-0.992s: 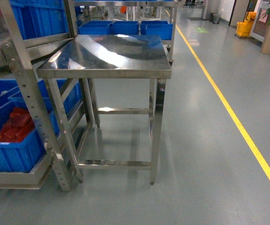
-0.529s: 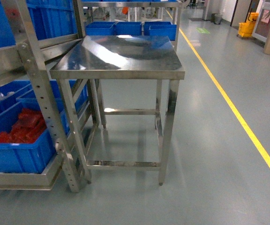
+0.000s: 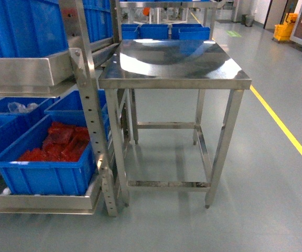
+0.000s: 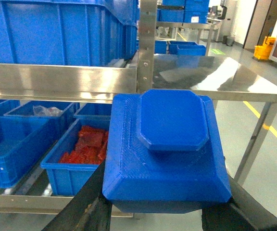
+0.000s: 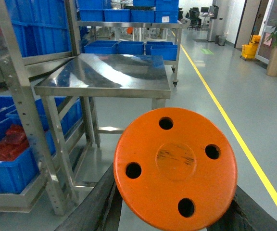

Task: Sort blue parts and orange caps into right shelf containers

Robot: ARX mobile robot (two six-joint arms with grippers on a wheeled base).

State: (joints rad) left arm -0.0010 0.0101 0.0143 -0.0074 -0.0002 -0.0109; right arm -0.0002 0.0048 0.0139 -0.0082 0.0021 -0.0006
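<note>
A blue part (image 4: 169,144), a stepped block with bevelled edges, fills the left wrist view, and my left gripper (image 4: 165,214) is shut on it between black fingers (image 4: 88,207). In the right wrist view my right gripper (image 5: 174,216) is shut on a round orange cap (image 5: 175,166) with several holes. Neither gripper shows in the head view. The shelf containers are glossy blue crates on a steel rack at the left. A low one (image 3: 41,164) holds red pieces, and a large one (image 3: 20,26) sits above.
A bare steel table (image 3: 172,58) stands beside the rack's perforated upright (image 3: 90,115). More blue crates (image 3: 156,31) sit on a far shelf behind the table. A yellow floor line (image 3: 287,131) runs along the right, with open grey floor around it.
The head view has swung left over the last second. The table has slid right in the view, and the rack with its crates now fills more of the left.
</note>
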